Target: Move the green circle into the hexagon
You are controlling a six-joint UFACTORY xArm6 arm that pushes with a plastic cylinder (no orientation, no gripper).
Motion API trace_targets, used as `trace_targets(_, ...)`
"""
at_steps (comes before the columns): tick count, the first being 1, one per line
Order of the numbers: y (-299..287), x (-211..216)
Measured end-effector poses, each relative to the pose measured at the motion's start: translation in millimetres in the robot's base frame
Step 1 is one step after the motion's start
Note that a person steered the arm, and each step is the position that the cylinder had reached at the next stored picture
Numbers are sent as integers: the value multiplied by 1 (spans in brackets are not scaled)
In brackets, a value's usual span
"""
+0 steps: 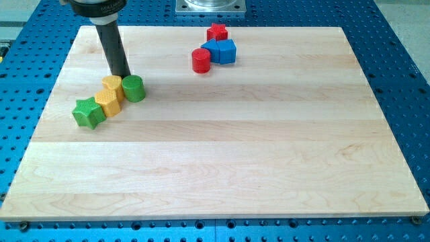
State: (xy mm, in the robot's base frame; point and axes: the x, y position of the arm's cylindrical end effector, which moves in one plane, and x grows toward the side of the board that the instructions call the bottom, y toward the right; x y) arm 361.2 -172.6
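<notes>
My tip (123, 75) sits on the pale wooden surface (222, 154) toward its top-left corner, at the lower end of the dark rod (114, 50) that comes down from the view's top. There is no end effector that parts or closes here, only this straight rod, so nothing is clamped.

The tip stands just at the top edge of a small cluster: the green circular block (134, 88) is just below and to the right of it, and the yellow heart-shaped block (112, 85) just below and to the left. Whether the tip touches either I cannot tell. The green circle rests against the right side of that yellow block. A second yellow block (107, 102) lies against it lower left, and a green star-shaped block (89, 111) ends the row, near the surface's left edge.

Well apart, near the top edge, sit a red cylinder (201, 60), a blue block group (220, 50) beside it, and a red star-like block (217, 31) behind them.

The centre, right side and whole bottom half of the surface lie open.
</notes>
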Motion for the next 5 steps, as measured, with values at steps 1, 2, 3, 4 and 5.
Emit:
trace_targets(1, -6, -13)
trace_targets(2, -10, -3)
trace_targets(3, 8, 9)
trace_targets(4, 11, 10)
trace_targets(5, 35, -4)
